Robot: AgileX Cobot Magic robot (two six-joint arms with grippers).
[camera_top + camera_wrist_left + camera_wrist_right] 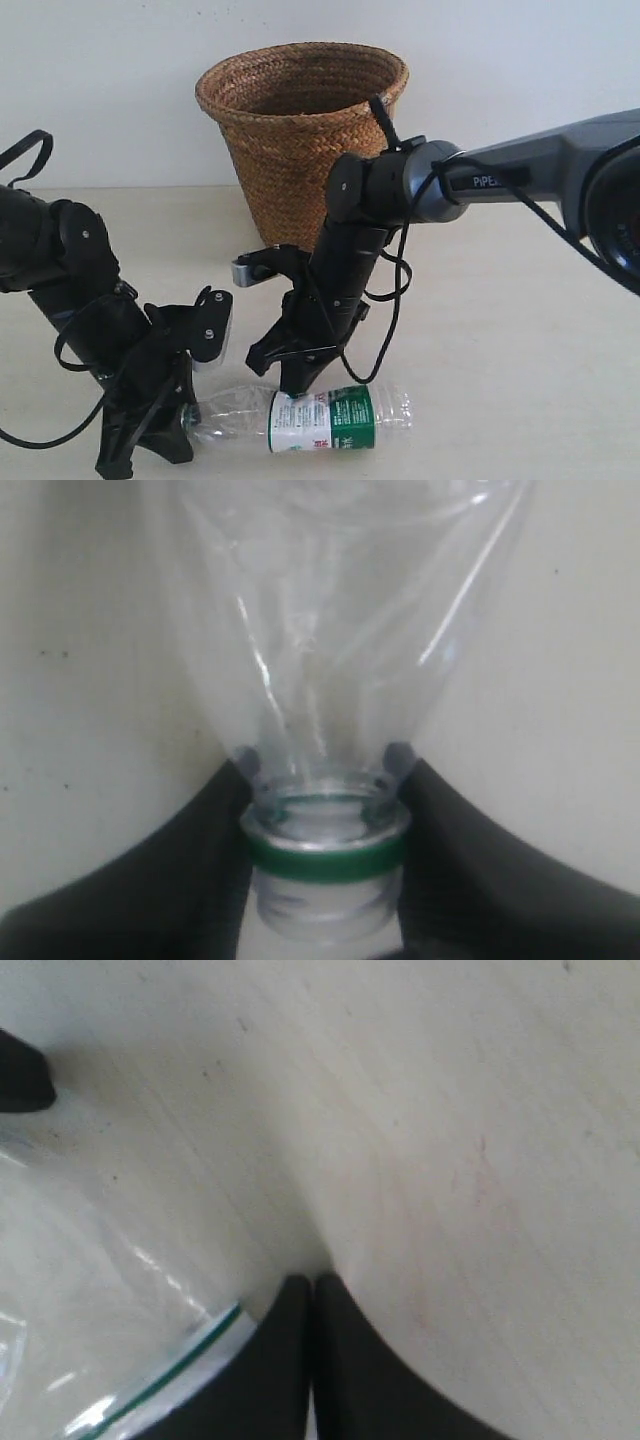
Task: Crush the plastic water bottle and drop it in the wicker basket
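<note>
The plastic water bottle (320,418) lies on its side near the table's front edge, its green-and-white label facing me and its neck toward the left. My left gripper (186,420) is shut on the neck; in the left wrist view its black fingers (200,870) clamp the threads by the green ring, with the clear body of the bottle (340,630) stretching away. My right gripper (291,384) is shut, with its tips together (312,1286), and it stands just behind the bottle at the label's edge (170,1385). The wicker basket (300,120) stands upright behind the right arm.
The pale wooden table (500,330) stretches bare to the right of the bottle. A white wall rises behind the basket. The right arm's cable (400,290) loops down beside its wrist, and the left arm's cables hang low at the front left.
</note>
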